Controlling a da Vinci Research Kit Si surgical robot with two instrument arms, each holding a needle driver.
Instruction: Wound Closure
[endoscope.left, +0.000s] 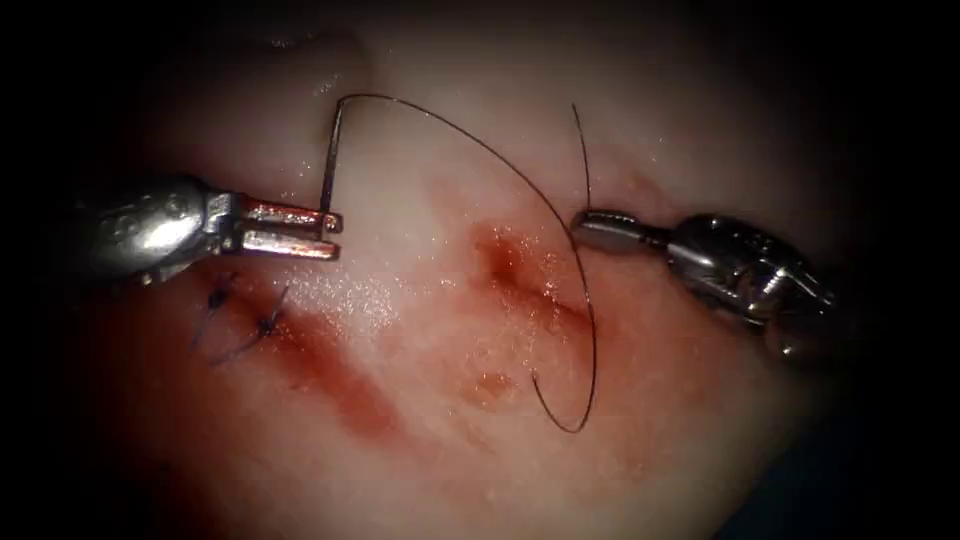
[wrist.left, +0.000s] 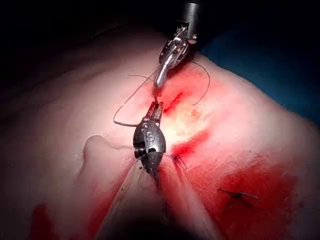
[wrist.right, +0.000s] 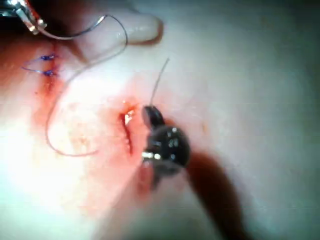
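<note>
Though dim toward the edges, can make out pale tissue (endoscope.left: 430, 140) with a short cut (endoscope.left: 525, 285) ringed by red fluid (endoscope.left: 350, 395), more of it smeared well left of the cut. Also well left of the cut: two older stitches (endoscope.left: 245, 315) in blue thread, knotted, tails sticking out. Nothing lying over the cut except thread.

Left of the cut, clear of the tissue: left tool (endoscope.left: 335, 233), pinching the needle (endoscope.left: 330, 160) near one end. Needle standing up from the jaws, not in the tissue; seen as a curve in the right wrist view (wrist.right: 75, 34).

From the needle's upper end, dark thread (endoscope.left: 520, 175) arcing over to the cut, crossing its right end, curling back below it.

Just right of the cut: right tool (endoscope.left: 585, 228), jaws pressed together on a short thread tail that points up away from the cut.
</note>
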